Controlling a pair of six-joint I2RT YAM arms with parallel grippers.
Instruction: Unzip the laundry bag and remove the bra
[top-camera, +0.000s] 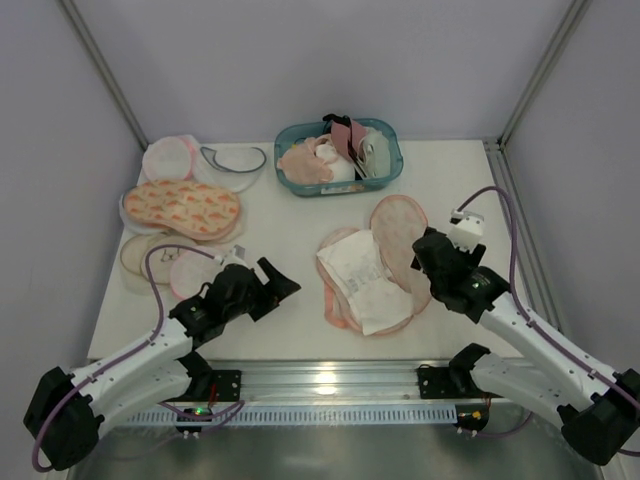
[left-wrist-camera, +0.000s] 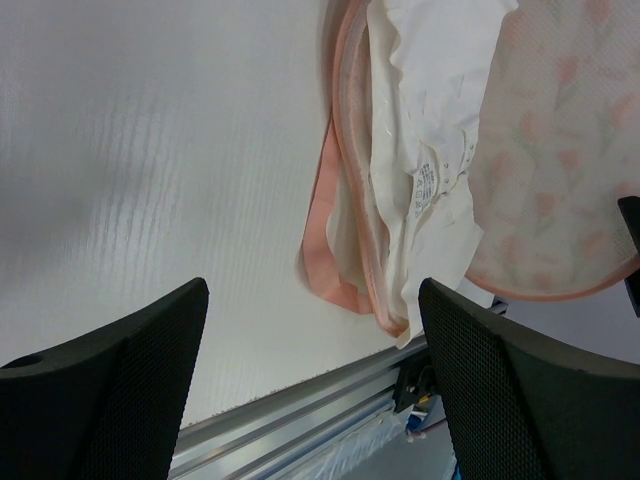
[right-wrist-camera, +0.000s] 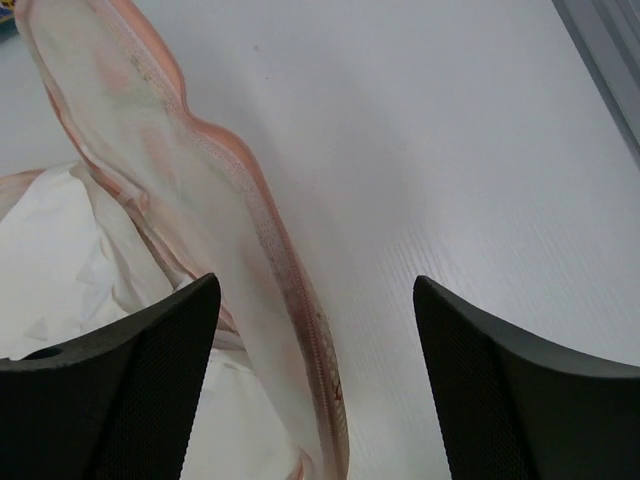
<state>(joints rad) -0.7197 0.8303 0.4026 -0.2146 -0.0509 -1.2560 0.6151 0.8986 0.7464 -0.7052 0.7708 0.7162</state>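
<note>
Both the left gripper (top-camera: 282, 282) and right gripper (top-camera: 425, 247) are held open. The soft bra (top-camera: 362, 275) (light, floppy) is likely best pinched at its near edge.

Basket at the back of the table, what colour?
The basket is teal; the top view shows it best.

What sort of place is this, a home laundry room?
Likely a robot test cell instead: left arm and right arm bolted to a metal rail, a white table between plain grey walls, a teal basket.
</note>
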